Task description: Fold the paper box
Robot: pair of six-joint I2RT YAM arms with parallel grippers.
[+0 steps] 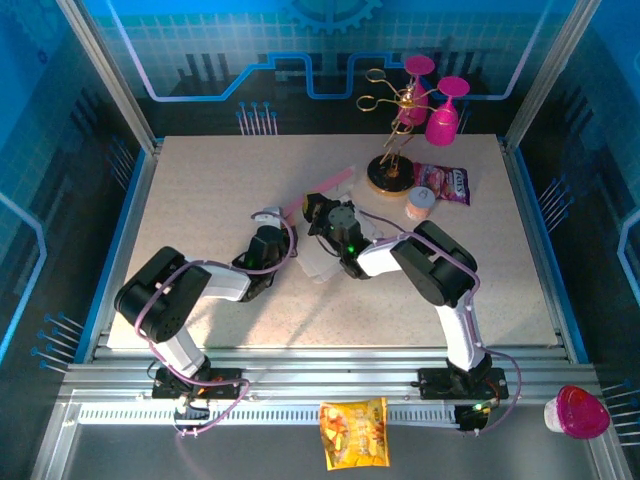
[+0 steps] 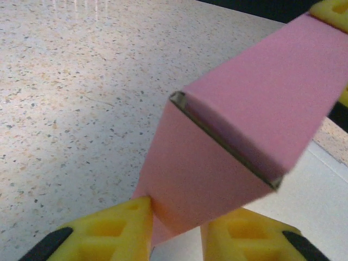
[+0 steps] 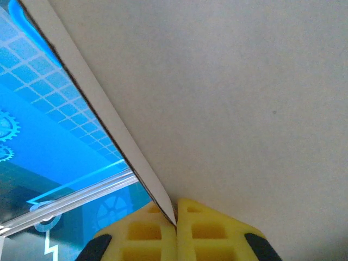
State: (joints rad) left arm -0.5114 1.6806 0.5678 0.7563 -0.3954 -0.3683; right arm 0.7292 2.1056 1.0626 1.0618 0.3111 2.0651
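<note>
The paper box (image 1: 330, 187) is held up over the middle of the table, pink outside and pale inside. In the left wrist view a folded pink panel of the paper box (image 2: 228, 147) slants across, and its lower corner dips between my yellow fingers (image 2: 109, 234). My left gripper (image 2: 176, 209) stands open, its left pad touching that corner. From the top, the left gripper (image 1: 270, 218) is at the box's left side. My right gripper (image 3: 175, 209) is shut on the thin edge of a pale panel of the paper box (image 3: 228, 98). Seen from above, the right gripper (image 1: 328, 216) is at the box's middle.
A gold stand with magenta goblets (image 1: 412, 110) rises at the back right, with a printed snack bag (image 1: 442, 183) and a small cup (image 1: 420, 203) beside it. A yellow snack bag (image 1: 353, 432) lies on the near rail, and a pink-lidded cup (image 1: 578, 412) sits at the right.
</note>
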